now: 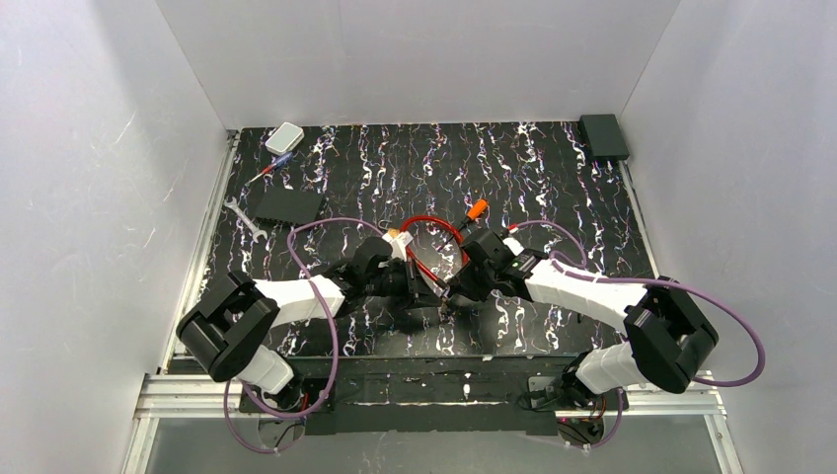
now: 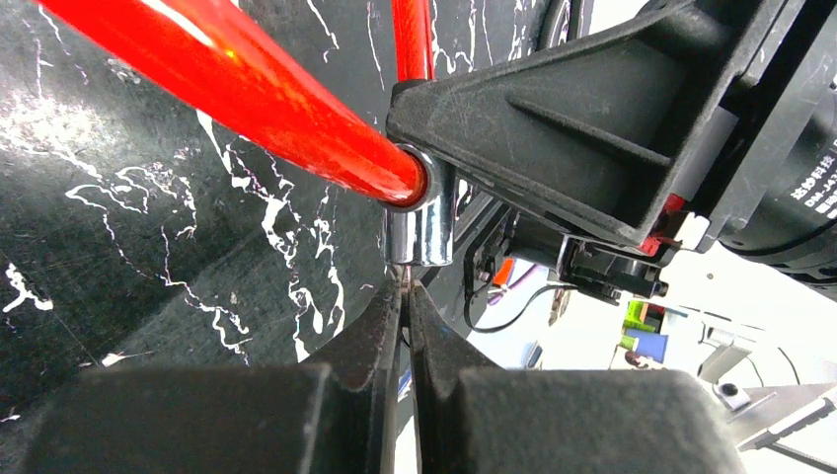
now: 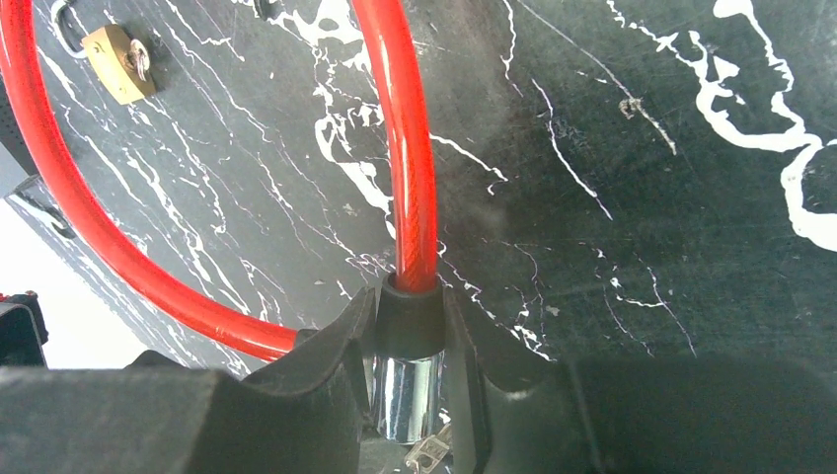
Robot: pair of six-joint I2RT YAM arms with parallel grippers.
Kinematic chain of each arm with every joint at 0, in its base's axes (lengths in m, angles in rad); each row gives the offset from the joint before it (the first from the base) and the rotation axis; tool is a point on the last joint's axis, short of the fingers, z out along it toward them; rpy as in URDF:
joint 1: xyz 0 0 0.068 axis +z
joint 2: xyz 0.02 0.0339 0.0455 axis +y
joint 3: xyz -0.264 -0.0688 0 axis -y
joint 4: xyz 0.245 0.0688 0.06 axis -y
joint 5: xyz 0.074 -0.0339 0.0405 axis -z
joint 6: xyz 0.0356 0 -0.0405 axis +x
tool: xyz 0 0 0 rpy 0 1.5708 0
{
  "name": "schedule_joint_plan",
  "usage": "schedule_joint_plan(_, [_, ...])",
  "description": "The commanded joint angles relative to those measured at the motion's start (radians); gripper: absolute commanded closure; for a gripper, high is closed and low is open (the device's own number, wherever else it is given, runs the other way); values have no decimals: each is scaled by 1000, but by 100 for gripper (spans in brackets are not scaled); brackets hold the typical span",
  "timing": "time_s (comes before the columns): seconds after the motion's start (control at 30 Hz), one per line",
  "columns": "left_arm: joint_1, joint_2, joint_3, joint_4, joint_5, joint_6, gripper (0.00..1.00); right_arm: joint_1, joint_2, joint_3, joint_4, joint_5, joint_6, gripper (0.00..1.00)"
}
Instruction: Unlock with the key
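A red cable loops on the black marbled table and ends in a chrome lock barrel. My right gripper is shut on that barrel and its black collar; it also shows in the top view. My left gripper is shut on a thin silver key blade that meets the end of the barrel. The key's silver head peeks out below the barrel. The two grippers meet nose to nose. An orange-headed slim item with a black tail lies untouched behind the right gripper.
A small brass padlock lies just left of the cable loop. A silver wrench, a black box, a screwdriver and a white box are at the back left. Another black box sits at the back right.
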Motion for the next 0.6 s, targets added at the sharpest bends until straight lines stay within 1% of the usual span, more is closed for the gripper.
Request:
schedule_joint_plan(0.0, [8, 11, 55, 21, -50, 23, 100, 32, -3, 25, 56, -85, 22, 99])
schedule_joint_plan(0.37, [24, 22, 68, 20, -33, 34, 100, 40, -18, 5, 50, -63, 32, 99])
schedule_joint_plan(0.4, [23, 17, 64, 21, -32, 37, 97, 39, -21, 4, 49, -58, 33, 99])
schedule_joint_plan(0.47, [23, 1, 55, 21, -29, 45, 84, 39, -25, 3, 42, -38, 33, 99])
schedule_joint_plan(0.5, [23, -6, 49, 20, -28, 51, 79, 39, -28, 3, 40, -27, 33, 99])
schedule_joint_plan(0.57, [23, -20, 39, 19, -22, 63, 76, 39, -33, 4, 38, -11, 34, 99])
